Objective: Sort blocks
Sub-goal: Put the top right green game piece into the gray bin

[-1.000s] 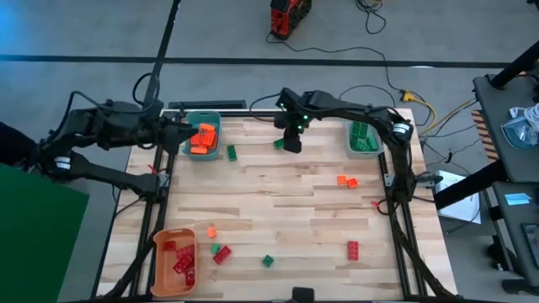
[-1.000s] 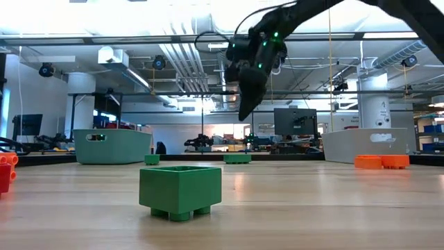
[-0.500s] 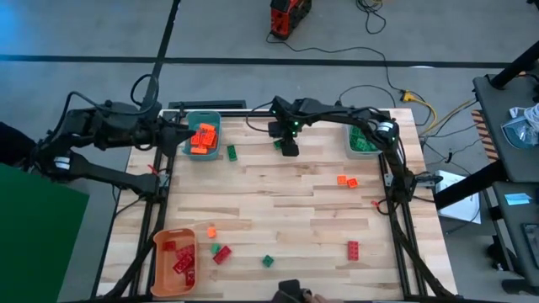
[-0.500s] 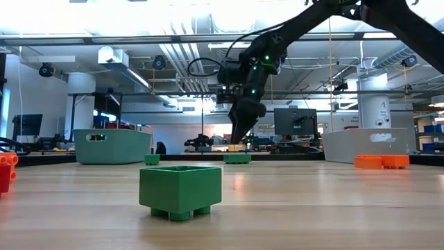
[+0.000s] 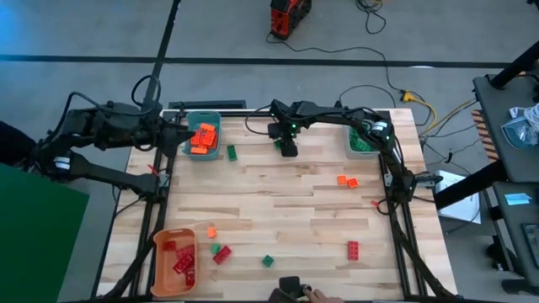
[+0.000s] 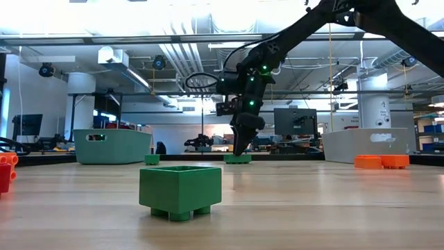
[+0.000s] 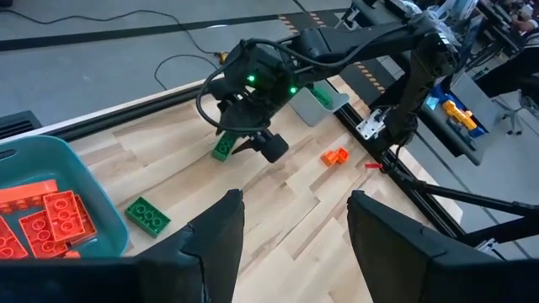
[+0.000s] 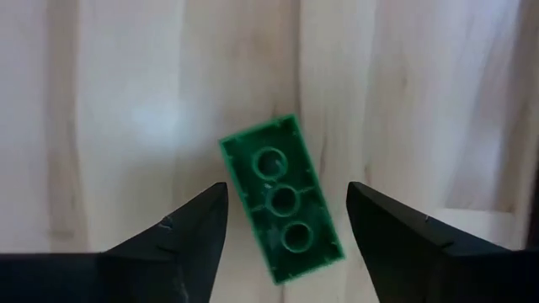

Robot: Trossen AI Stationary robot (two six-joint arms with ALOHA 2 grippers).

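Green block [image 8: 282,199]: flat on the wood near the table's far edge, studs up, untouched.
Right gripper [image 8: 286,220]: directly over it, fingers spread either side.
Left gripper [image 7: 290,220]: spread wide, beside the teal bin [image 5: 202,135] of orange blocks [image 5: 203,138].

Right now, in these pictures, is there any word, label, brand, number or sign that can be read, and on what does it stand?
None can be read.
The green block between the open right pincer fingers shows only plain studs.
The teal bin and the orange blocks in it carry no print.
Room screens in the low view: too small to read.
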